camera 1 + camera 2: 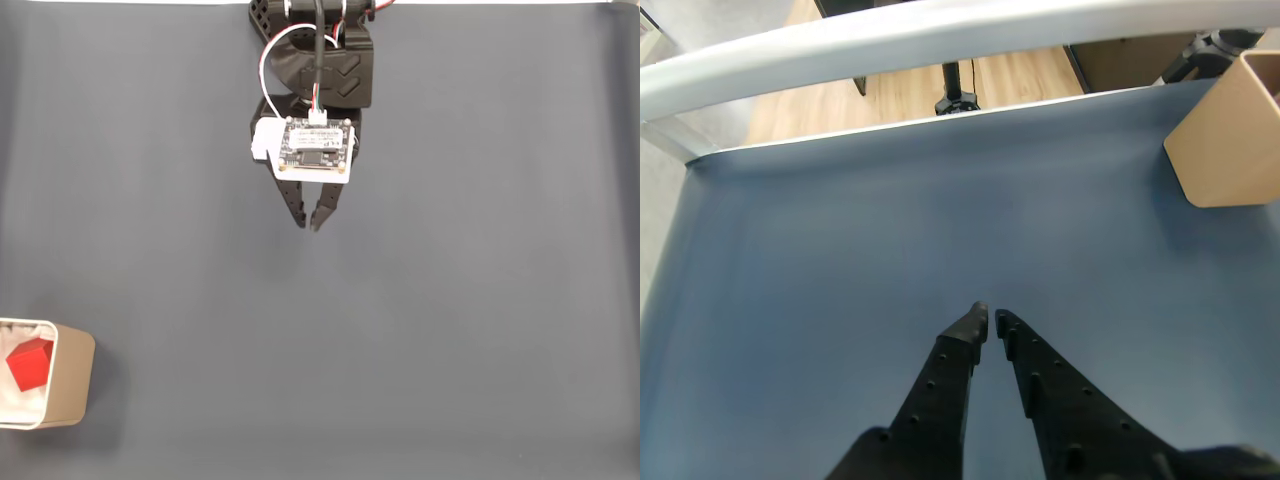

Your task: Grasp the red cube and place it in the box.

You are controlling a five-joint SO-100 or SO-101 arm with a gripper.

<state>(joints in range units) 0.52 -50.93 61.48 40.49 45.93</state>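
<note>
Near the worktop's (450,300) bottom-left corner in the fixed view, the red cube (30,362) already lies inside the box (72,375), tilted against its white interior. My gripper (308,224) hangs empty near the top edge's middle, fingertips almost touching, well apart from the box. I judge the placing done, so the best step is to keep the arm clear and avoid nudging the box. The cube is small, bright red and matte; the box is tan with rounded corners.

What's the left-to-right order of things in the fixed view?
red cube lying inside the box at the lower left → end effector near top centre, fingertips nearly together over the grey mat.
</note>
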